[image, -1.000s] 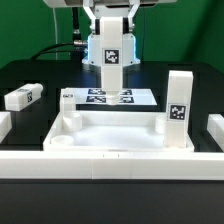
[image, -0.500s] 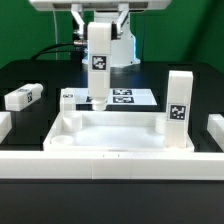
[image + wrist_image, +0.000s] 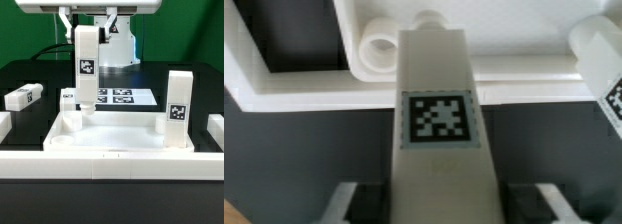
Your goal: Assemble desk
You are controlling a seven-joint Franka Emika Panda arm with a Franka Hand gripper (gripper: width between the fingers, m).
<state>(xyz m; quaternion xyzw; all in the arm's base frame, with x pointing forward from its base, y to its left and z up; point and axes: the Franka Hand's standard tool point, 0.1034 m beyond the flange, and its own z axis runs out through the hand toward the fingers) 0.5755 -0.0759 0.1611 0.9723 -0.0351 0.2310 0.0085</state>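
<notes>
The desk top (image 3: 115, 137) is a white tray lying in the middle of the table, with round sockets in its corners. My gripper (image 3: 88, 30) is shut on a white tagged leg (image 3: 87, 68) and holds it upright. The leg's lower end is in the air to the right of the sockets on the exterior view's left. In the wrist view the held leg (image 3: 439, 110) points to the right of a socket (image 3: 381, 48) on the tray's rim (image 3: 526, 85). A second leg (image 3: 178, 108) stands upright in the near corner on the right.
A loose leg (image 3: 22, 97) lies on the table at the exterior view's left. The marker board (image 3: 130, 97) lies behind the tray. White pieces show at the left (image 3: 4, 125) and right (image 3: 214, 128) edges. A long low white rail (image 3: 110, 163) runs along the front.
My gripper has carried the leg toward the exterior view's left and lower, from above the marker board to near the tray's left side.
</notes>
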